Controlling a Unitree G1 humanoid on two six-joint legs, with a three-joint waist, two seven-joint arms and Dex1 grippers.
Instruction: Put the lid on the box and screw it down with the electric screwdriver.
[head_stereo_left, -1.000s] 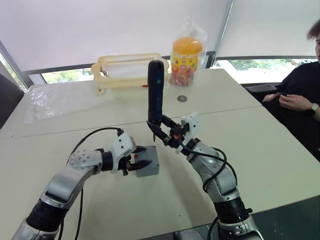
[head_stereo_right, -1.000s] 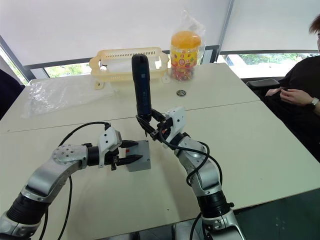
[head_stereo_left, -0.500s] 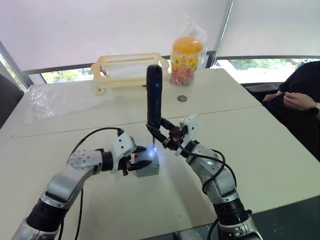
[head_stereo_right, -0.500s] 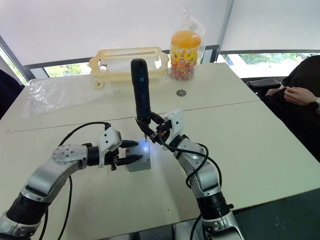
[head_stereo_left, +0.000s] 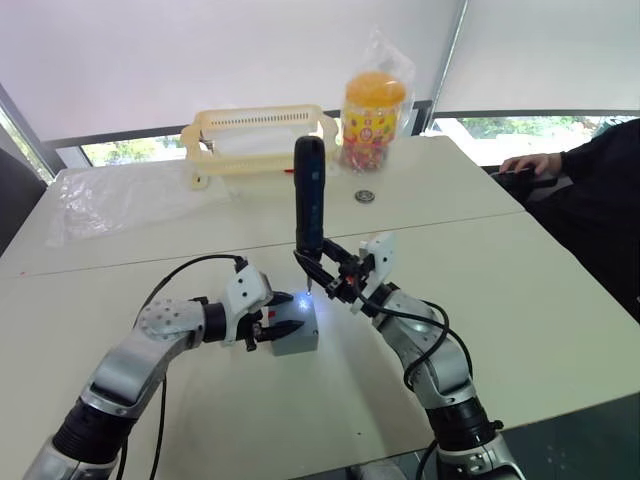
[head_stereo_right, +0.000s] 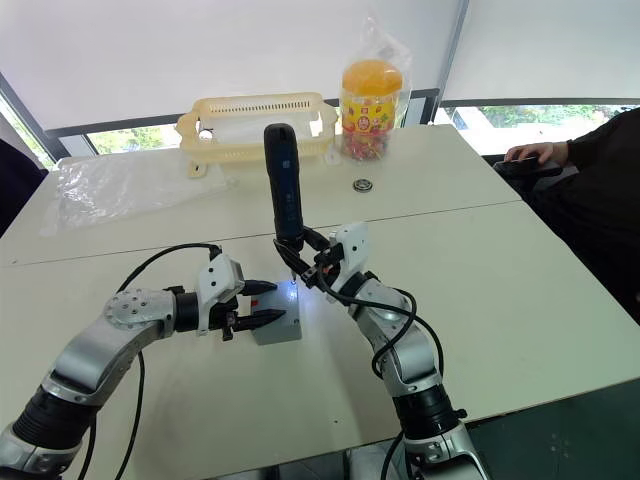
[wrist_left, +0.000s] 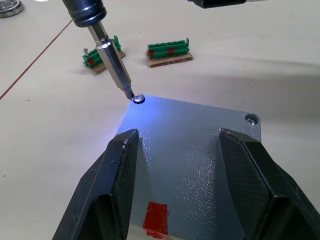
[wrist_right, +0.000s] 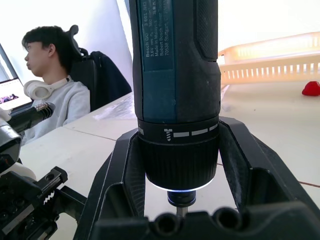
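While the left gripper (wrist_left: 175, 165) clamps the box (head_stereo_left: 297, 332) steady, the lid (wrist_left: 200, 150) sits on top; the right gripper (head_stereo_left: 322, 272), closed on the upright electric screwdriver (head_stereo_left: 309, 195), seats its bit in the 1 o'clock corner screw (wrist_left: 138, 98).

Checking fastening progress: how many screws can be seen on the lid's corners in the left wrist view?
2. One screw sits under the electric screwdriver bit at one far corner; another screw is at the other far corner. The lid's near corners are hidden behind the left pincer's fingers.

Upright electric screwdriver (head_stereo_left: 309, 192) above grey box (head_stereo_left: 296, 326)
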